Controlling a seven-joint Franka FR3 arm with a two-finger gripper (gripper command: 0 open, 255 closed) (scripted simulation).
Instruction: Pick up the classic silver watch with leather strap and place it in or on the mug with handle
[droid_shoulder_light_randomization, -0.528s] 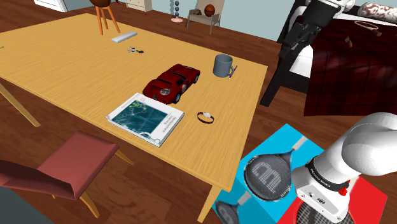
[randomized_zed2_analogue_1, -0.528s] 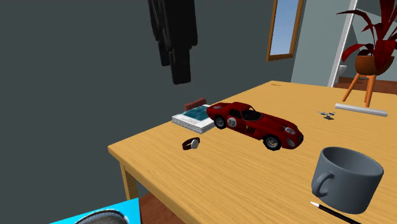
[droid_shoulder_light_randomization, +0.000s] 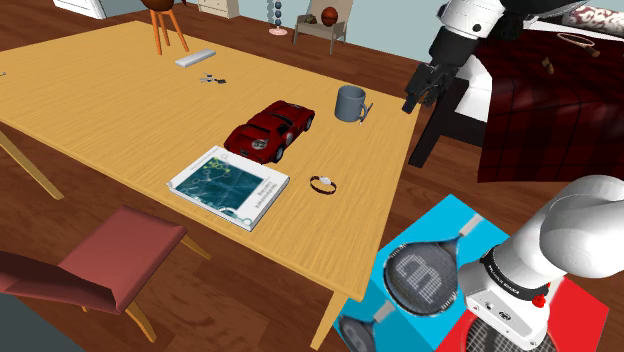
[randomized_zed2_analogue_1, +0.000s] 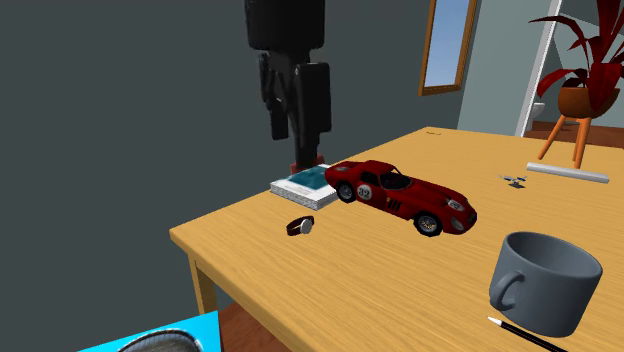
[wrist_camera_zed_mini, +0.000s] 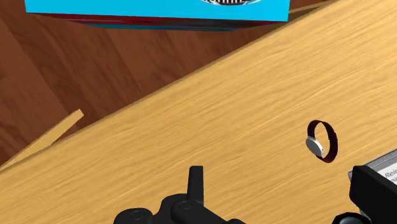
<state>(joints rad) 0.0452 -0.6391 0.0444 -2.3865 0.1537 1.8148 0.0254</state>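
Now your gripper (droid_shoulder_light_randomization: 413, 98) hangs lower and nearer the bench (droid_shoulder_light_randomization: 110, 100) than before, fingers (wrist_camera_zed_mini: 196, 181) apart; the wristwatch (droid_shoulder_light_randomization: 323, 184) lies untouched, grasp not begun.

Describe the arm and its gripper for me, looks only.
The arm has rounded white links, dark joints, a black band and small red mark near its base. The gripper is all black and blocky, with two squared fingers.

Black gripper (randomized_zed2_analogue_1: 298, 148) hanging above wooden table (randomized_zed2_analogue_1: 330, 290), watch (randomized_zed2_analogue_1: 300, 226) near red toy car (randomized_zed2_analogue_1: 405, 195), grey mug (randomized_zed2_analogue_1: 545, 280) well apart
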